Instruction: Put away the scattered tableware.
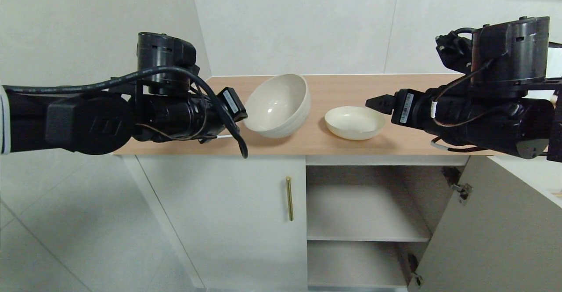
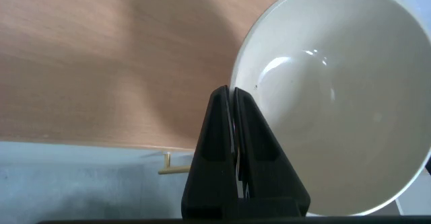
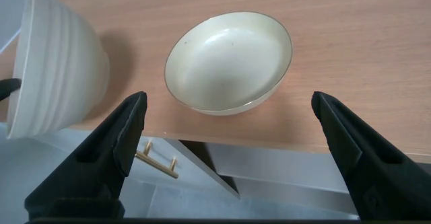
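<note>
A large white ribbed bowl (image 1: 279,105) stands tipped on the wooden countertop (image 1: 408,90), its mouth facing my left arm. My left gripper (image 1: 243,115) is shut on its near rim; in the left wrist view the closed fingers (image 2: 232,116) pinch the rim of the bowl (image 2: 337,96). A small shallow cream bowl (image 1: 354,122) sits flat to its right, close to the front edge. My right gripper (image 1: 378,103) hangs just right of and above it, open; in the right wrist view this gripper (image 3: 229,99) straddles the small bowl (image 3: 229,59), with the large bowl (image 3: 60,62) beside it.
Below the counter is a white cabinet. Its right door (image 1: 491,235) is swung open, showing two bare shelves (image 1: 364,213). The left door is closed and has a gold handle (image 1: 289,198). A white tiled wall runs behind the counter.
</note>
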Robot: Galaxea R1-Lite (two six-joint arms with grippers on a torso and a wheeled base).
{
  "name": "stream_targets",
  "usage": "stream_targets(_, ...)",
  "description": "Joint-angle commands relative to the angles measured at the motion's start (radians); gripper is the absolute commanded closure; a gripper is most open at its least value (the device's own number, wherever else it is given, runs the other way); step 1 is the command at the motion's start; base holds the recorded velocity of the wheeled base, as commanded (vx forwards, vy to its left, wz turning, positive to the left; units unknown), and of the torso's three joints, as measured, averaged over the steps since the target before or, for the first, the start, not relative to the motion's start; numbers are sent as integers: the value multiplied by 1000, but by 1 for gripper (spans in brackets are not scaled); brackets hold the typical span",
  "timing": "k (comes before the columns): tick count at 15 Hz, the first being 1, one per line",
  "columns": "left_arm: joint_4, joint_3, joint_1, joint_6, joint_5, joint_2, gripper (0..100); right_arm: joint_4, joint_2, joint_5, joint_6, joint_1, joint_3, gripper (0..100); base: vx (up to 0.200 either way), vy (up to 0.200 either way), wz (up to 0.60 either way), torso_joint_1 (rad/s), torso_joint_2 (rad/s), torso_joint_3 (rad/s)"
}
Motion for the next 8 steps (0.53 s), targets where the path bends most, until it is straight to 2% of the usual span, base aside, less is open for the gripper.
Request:
stream_targets(1,0,17,0,1,-5,-28,100,6,25,-4,0,-16,-9,0,0,0,0,0,0,0)
stream_targets(4,-3,72,1,3,-94,-94,100,96,78,-60,5,-43,-86,0,0,0,0,0,0,0)
stream_targets(5,-4,103,12,7,-155,-128,100,121,109,-73,17,-56,-117,0,0,0,0,0,0,0)
stream_targets(6,-4,113,16,7,-187,-145,100,125,140,-88,17,-68,-137,0,0,0,0,0,0,0)
stream_targets(8,-3,119,20,9,-192,-151,100,122,201,-149,17,-75,-164,0,0,0,0,0,0,0)
